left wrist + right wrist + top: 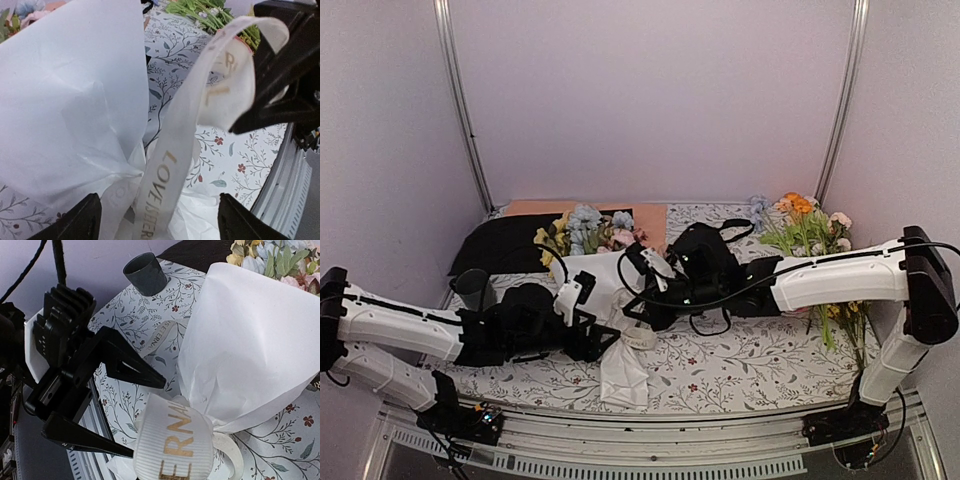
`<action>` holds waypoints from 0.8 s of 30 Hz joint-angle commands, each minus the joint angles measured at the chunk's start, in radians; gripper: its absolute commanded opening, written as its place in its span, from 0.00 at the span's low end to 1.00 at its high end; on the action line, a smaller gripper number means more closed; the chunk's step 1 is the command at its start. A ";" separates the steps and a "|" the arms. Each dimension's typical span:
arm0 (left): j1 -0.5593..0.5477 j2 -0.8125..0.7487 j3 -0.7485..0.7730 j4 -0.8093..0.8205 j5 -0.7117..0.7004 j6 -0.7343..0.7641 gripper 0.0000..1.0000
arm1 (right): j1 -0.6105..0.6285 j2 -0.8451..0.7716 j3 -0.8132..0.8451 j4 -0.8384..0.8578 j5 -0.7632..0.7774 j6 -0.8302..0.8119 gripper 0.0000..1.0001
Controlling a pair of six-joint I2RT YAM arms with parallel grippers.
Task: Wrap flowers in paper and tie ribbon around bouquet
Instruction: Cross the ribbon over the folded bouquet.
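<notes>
The left fingers (82, 222) are spread and released, grasping nothing; the ribbon (167, 155) runs up between them; the paper (70, 100) rises just ahead of one finger; the right fingers (280, 70) are clenched on the ribbon's loop, ahead of the left pair, above the patterned surface (227, 160); the flowers (280, 260) show at the paper's wide end, far from both pairs.
</notes>
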 commanded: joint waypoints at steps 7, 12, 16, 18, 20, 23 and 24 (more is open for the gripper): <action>0.136 -0.313 0.014 -0.550 -0.122 -0.323 0.80 | -0.027 0.054 0.144 -0.107 -0.078 -0.022 0.00; 0.436 -0.323 -0.075 -0.574 -0.014 -0.346 0.75 | -0.028 0.068 0.158 -0.118 -0.085 -0.030 0.00; 0.506 -0.236 -0.098 -0.505 -0.028 -0.313 0.75 | -0.028 0.073 0.160 -0.117 -0.100 -0.030 0.00; 0.511 -0.157 -0.100 -0.460 0.000 -0.289 0.76 | -0.027 0.076 0.162 -0.119 -0.103 -0.030 0.00; 0.511 -0.074 -0.095 -0.424 0.025 -0.266 0.76 | -0.027 0.076 0.162 -0.120 -0.103 -0.031 0.00; 0.513 0.026 -0.091 -0.408 0.019 -0.256 0.69 | -0.027 0.074 0.163 -0.119 -0.106 -0.031 0.00; 0.512 0.048 -0.093 -0.397 0.018 -0.252 0.60 | -0.027 0.074 0.162 -0.120 -0.107 -0.030 0.00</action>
